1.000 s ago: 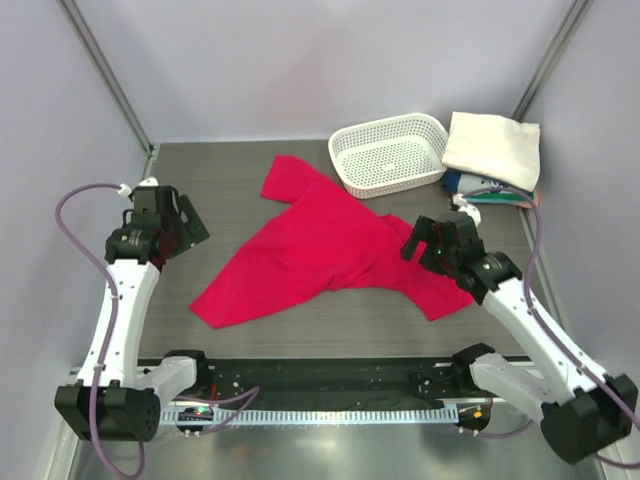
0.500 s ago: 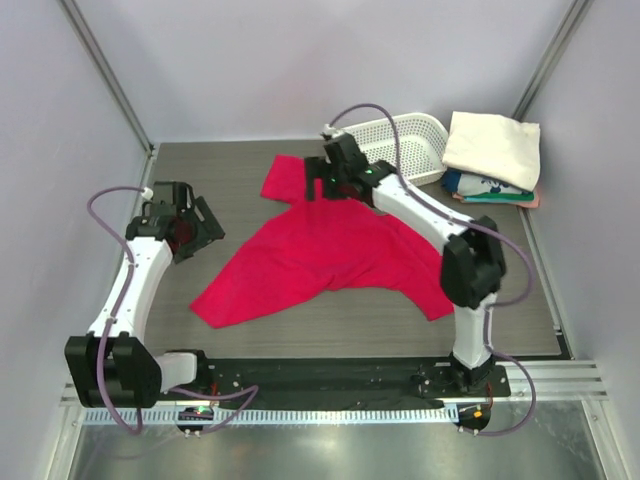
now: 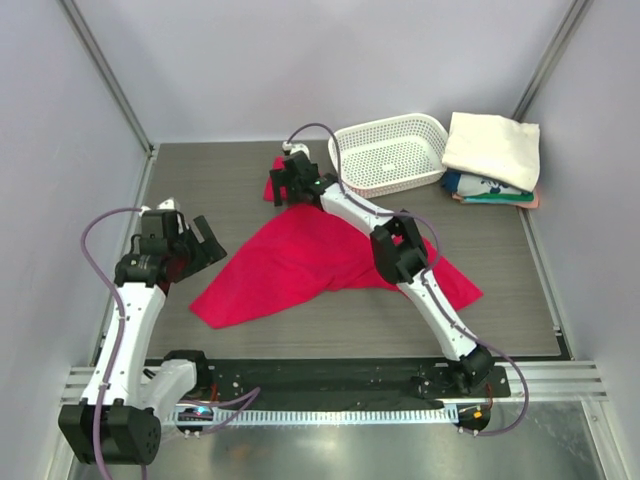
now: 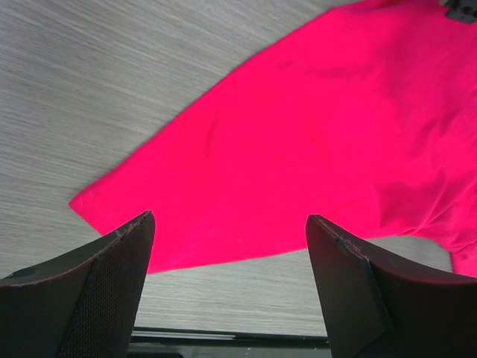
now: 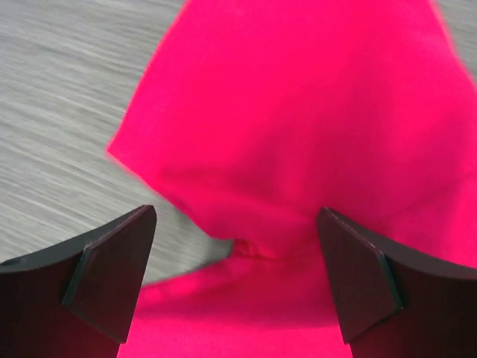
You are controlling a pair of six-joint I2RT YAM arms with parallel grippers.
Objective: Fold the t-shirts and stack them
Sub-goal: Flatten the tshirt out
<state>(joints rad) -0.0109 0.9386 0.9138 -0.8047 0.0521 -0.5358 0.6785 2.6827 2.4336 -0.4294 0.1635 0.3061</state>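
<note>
Top external view: the crimson t-shirt [image 3: 310, 255] is lying unfolded and rumpled mid-counter [image 3: 220, 175], with its hem corner pointing near-left and one sleeve pointing far. At far right the folded shirts [image 3: 490, 150] are sitting stacked. Just left of the hem the left tool [image 3: 212, 245] is hovering, while the right tool [image 3: 282, 185] is hanging over the far sleeve

Left wrist view: jaws are standing wide and gripping nothing, with the hem corner lying ahead

Right wrist view: jaws are gaping empty, with the sleeve lying between them below
</note>
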